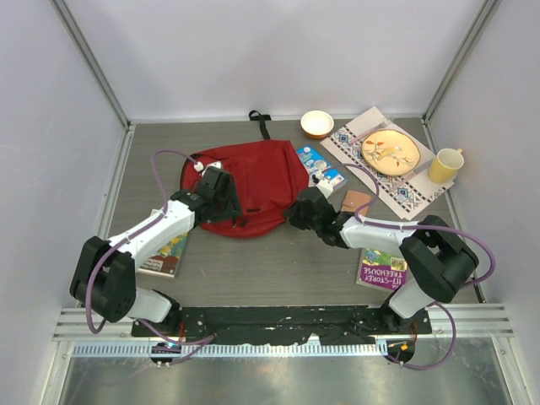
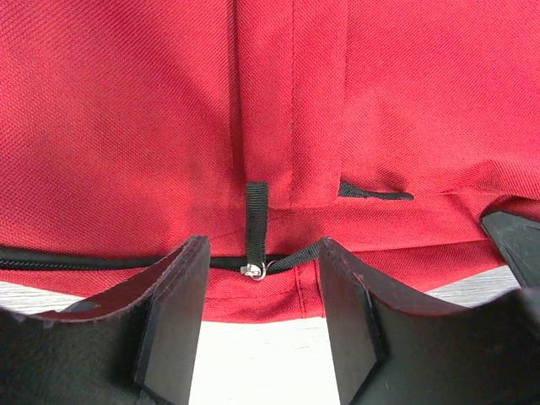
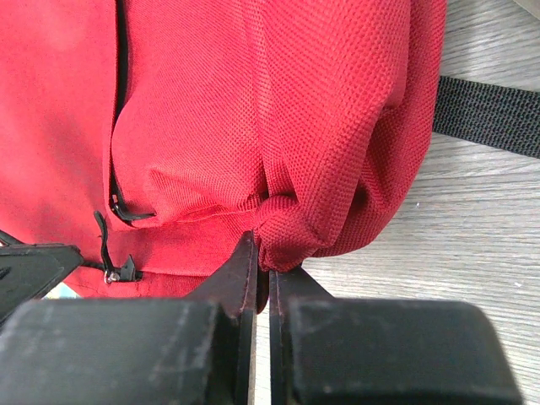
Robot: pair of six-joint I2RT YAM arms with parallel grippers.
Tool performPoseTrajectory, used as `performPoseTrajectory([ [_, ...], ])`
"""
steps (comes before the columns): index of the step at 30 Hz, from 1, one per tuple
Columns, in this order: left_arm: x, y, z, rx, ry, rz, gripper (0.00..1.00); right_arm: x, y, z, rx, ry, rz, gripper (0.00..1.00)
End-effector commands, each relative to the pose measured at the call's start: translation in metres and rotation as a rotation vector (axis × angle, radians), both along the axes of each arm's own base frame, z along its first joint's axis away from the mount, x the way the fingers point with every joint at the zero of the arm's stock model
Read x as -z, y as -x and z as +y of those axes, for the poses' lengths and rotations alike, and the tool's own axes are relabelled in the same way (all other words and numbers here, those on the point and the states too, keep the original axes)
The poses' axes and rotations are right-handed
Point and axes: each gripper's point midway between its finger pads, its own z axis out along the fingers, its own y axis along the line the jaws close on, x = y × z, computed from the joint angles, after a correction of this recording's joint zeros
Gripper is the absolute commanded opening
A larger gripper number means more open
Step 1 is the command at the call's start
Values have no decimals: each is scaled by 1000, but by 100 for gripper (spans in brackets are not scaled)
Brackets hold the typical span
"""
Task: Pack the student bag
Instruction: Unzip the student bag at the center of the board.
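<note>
Fabric of the large soft red backpack [image 1: 253, 181], lying on the grey surface [image 1: 278, 261], is pinched in the closed right end effector [image 3: 263, 274], probably to steady it; the half-open, empty left end effector [image 2: 260, 257] straddles the small metal zipper pull [image 2: 253, 270].

Left gripper [image 2: 261, 257] jaws apart, right gripper [image 3: 263, 266] apparently pinching student bag [image 3: 253, 101], arms extended

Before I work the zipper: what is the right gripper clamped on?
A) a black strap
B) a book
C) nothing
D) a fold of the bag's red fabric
D: the right gripper pinches a bunched fold of the student bag at its edge.
</note>
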Motion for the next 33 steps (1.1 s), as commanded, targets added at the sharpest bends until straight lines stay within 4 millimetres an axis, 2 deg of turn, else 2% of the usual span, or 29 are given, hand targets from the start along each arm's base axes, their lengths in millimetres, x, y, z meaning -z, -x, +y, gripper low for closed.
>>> performPoseTrajectory([
  [1, -5, -11, -4, -11, 1, -31, 57, -11, 9, 12, -76, -30, -10, 1],
  [12, 16, -9, -3, -10, -37, 20, 50, -9, 10, 12, -77, -30, -2, 1],
  [23, 25, -10, -10, 3, -26, 41, 37, -8, 10, 12, -73, -35, 4, 1],
  [25, 27, -9, -10, 5, -29, 47, 28, -8, 10, 12, -73, -35, 4, 1],
  [33, 27, -5, -10, 17, -15, 44, 0, -9, 4, 6, -60, -20, -7, 1],
])
